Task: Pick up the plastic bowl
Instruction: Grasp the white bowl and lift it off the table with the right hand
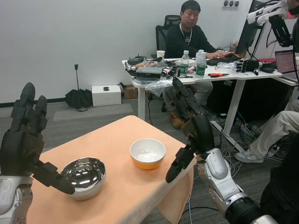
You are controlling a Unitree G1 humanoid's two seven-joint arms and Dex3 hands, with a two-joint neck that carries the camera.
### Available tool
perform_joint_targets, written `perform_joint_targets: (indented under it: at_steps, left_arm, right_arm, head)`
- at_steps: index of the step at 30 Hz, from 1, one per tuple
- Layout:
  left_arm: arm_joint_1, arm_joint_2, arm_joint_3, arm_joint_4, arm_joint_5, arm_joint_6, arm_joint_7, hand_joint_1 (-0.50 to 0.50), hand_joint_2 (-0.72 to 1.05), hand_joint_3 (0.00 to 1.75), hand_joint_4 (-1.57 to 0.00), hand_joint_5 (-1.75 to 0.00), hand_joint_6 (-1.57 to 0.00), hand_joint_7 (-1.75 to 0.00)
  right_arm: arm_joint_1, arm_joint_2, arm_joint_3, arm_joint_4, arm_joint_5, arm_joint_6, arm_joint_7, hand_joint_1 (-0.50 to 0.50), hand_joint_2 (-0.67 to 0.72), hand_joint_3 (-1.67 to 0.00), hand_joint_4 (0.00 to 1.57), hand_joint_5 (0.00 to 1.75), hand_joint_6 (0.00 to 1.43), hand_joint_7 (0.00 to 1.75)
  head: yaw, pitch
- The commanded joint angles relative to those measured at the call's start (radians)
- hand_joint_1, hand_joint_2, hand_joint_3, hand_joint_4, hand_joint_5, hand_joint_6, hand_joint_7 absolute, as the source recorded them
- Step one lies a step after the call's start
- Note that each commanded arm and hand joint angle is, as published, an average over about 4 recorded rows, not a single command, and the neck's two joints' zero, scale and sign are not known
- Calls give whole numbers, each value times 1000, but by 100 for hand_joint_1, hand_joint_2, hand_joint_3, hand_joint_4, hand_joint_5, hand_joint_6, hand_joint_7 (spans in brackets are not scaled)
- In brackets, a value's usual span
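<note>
Here, in the head view, sitting upright on the peach-covered bench (117,140): the plastic bowl (147,153), white inside and orange outside, near the bench's right edge. Hovering just to the bowl's right, off the bench edge: the right robot hand (189,133), fingers spread apart, gripping nothing, thumb pointing down beside the cloth's corner, not touching the bowl. Standing raised at the left edge of the picture: the left robot hand (25,140), fingers extended upward, likewise holding nothing, thumb reaching toward the rim of a shiny steel bowl (85,176), well apart from the plastic bowl. Lying between the two robot hands, then, closer to the right one. Sitting behind at a cluttered white desk (205,73): a person (189,37).
</note>
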Motion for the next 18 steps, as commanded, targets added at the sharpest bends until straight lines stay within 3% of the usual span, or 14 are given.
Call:
perform_joint_targets:
  at_steps: [1,6,13,15,18]
  left_arm:
    - [15,-8,12,-17,-3,2,2,-50,-64,4,0,0,0,-7]
    - [14,-8,12,-5,-3,2,2,-50,-64,2,0,0,0,-7]
    - [1,-15,-4,15,-3,1,2,-50,-64,4,0,0,0,-7]
    - [-3,-20,-9,21,-3,-1,2,-50,-64,0,0,0,0,-7]
    - [-10,-25,-16,33,-3,-5,2,-50,-64,7,0,0,0,-7]
  right_arm:
    - [-15,0,2,19,-9,9,0,-46,60,0,0,0,0,0]
    - [-22,9,-18,17,-141,88,-12,-46,50,0,0,0,0,0]
    - [-50,25,-86,-107,-450,435,-23,-46,41,0,0,0,0,0]
    - [-76,25,-76,-108,-503,484,-15,-46,41,0,0,0,0,0]
    - [-110,19,-44,-111,-571,548,-2,-46,41,0,0,0,0,0]
  head:
    - [0,-5]
    - [-33,-34]
    - [-85,-35]
    - [-99,-40]
    - [-128,-48]
